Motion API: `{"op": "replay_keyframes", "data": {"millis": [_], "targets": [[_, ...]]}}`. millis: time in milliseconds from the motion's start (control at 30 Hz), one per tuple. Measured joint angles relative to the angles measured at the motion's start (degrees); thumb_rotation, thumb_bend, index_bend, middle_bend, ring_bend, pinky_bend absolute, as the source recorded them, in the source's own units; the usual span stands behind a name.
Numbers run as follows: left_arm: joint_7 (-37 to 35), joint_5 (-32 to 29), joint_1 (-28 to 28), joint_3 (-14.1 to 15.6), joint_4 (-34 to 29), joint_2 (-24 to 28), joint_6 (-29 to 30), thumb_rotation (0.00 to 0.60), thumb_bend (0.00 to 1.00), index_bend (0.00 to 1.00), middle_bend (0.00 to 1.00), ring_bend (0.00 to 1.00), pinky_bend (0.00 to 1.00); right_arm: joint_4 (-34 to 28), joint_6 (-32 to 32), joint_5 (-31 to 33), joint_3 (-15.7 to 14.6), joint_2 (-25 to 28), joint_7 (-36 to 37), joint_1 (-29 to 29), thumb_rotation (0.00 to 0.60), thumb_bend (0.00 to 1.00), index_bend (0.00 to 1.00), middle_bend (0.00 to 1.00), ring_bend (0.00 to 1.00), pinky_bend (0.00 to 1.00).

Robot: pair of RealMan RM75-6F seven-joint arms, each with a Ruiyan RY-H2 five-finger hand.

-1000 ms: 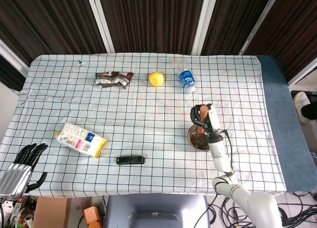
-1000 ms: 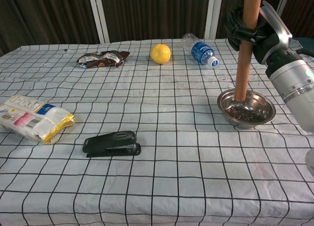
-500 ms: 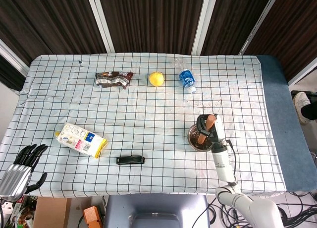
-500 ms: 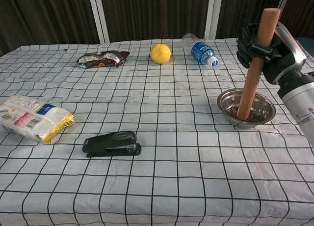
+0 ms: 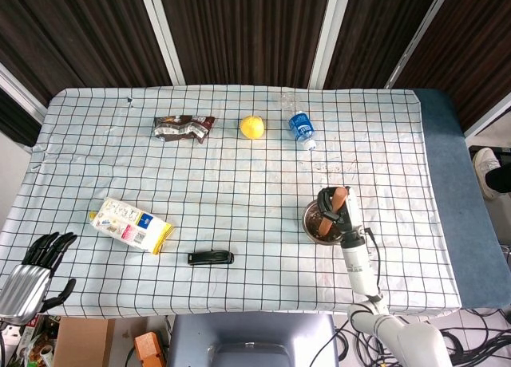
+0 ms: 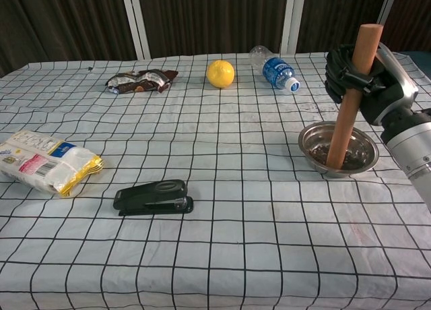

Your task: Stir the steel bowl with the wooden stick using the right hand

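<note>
Wooden stick point(image 6: 350, 98) lower and tilted further right, right hand point(image 6: 367, 84) gripping

On the counter point(image 6: 222, 269), the steel bowl point(image 6: 339, 148) sits at the right side, with the wooden stick point(image 6: 351, 94) standing tilted in it, its lower end in the bowl and its top leaning right. The right hand point(image 6: 367, 84) holds the stick's upper part above the bowl. Along the far side lie a snack wrapper point(image 6: 141, 80) at left, a lemon point(image 6: 220, 73) to its right, then a bottle point(image 6: 273, 69) on its side, well behind the bowl. At the near left lies a packet point(image 6: 48, 162), with a stapler point(image 6: 153, 197) nearer and to its right. The left hand point(image 5: 32, 275) hangs off the counter's near-left corner.
</note>
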Motion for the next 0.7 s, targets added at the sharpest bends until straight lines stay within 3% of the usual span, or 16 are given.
{"op": "replay_keyframes", "data": {"millis": [300,700], "targets": [[0.31,0.14,-0.03,0.08,0.01,-0.07,-0.06,0.6,0.39,0.0,0.08,0.0,0.08,-3.62,3.63,-0.33,1.08,2.69,-2.46,1.46,0.6,0.73,1.0,1.0,1.0,1.0],[0.22,-0.11,-0.18,0.02,0.04,-0.08,-0.38,0.6,0.39,0.0,0.08,0.0,0.08,-0.91,-0.43,0.59,-0.49,1.16,-0.67,-0.61,0.6,0.73,1.0,1.0,1.0,1.0]]}}
